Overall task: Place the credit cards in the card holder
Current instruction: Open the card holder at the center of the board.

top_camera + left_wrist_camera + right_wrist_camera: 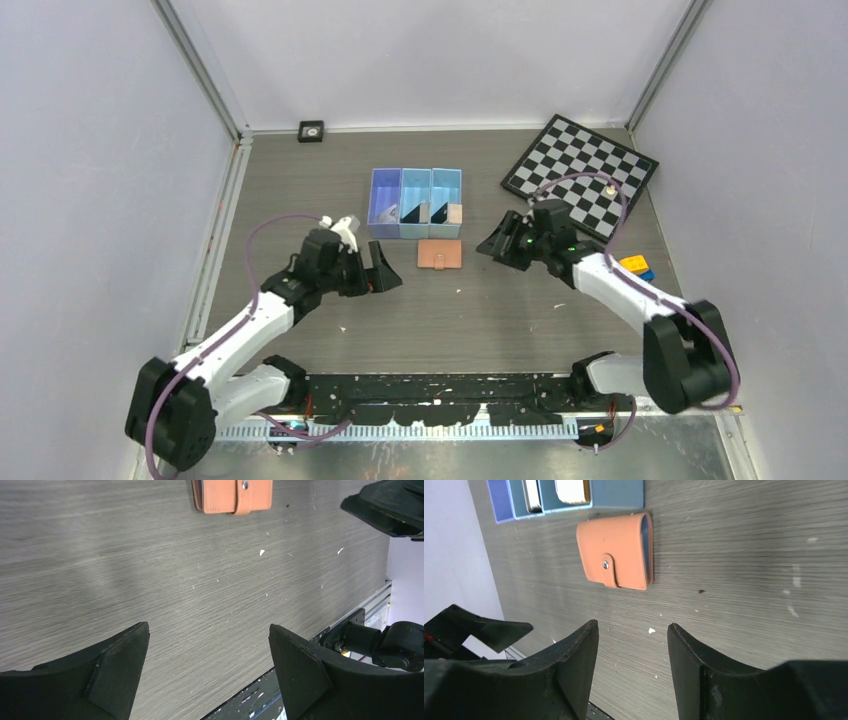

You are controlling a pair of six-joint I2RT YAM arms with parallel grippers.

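Observation:
The card holder (440, 254) is a salmon-tan wallet, folded shut with its snap tab fastened. It lies flat just in front of the blue bin (415, 176). Two dark credit cards (392, 213) (424, 211) stand in the bin's middle and right compartments. My left gripper (385, 270) hovers left of the holder, open and empty. My right gripper (495, 245) sits right of it, jaws apart with nothing between them. The left wrist view has the holder (232, 495) at the top edge, ahead of the left gripper (207, 630). In the right wrist view, the holder (616, 550) lies beyond the right gripper (633, 627).
A tan block (454, 212) sits in the bin's right compartment. A chessboard (580, 165) lies at the back right with a small white piece (607, 188) on it. Yellow and blue blocks (635, 266) rest by the right arm. A small black square object (311, 131) sits at the back wall.

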